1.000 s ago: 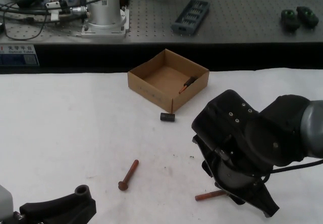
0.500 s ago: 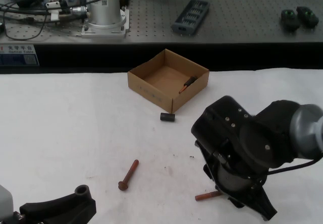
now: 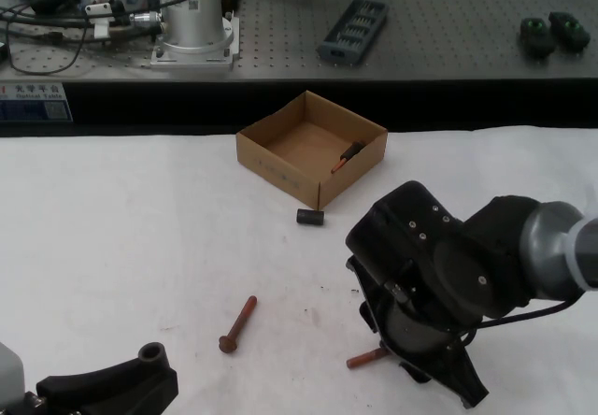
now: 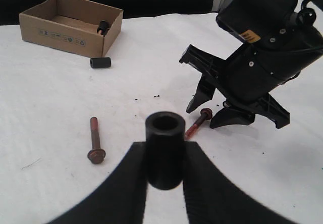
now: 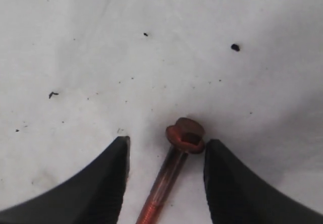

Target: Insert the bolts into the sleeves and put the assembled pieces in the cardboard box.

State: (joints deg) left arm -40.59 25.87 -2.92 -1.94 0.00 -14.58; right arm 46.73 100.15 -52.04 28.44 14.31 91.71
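We are seeing a coppery bolt point(image 5: 171, 176) with a flanged hex head lying on the white cloth between the right gripper's point(image 5: 166, 143) spread fingers, its head just beside one finger. Since a second ago, arm and bolt have shifted left. Our left gripper point(image 4: 165, 153) is clamping a black sleeve point(image 4: 164, 130) upright. The bolt's shank is running off frame.

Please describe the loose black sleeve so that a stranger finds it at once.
Find the cardboard box on the white cloth. Just outside its near corner lies a short black sleeve. It alone is neither inside the box nor gripped.
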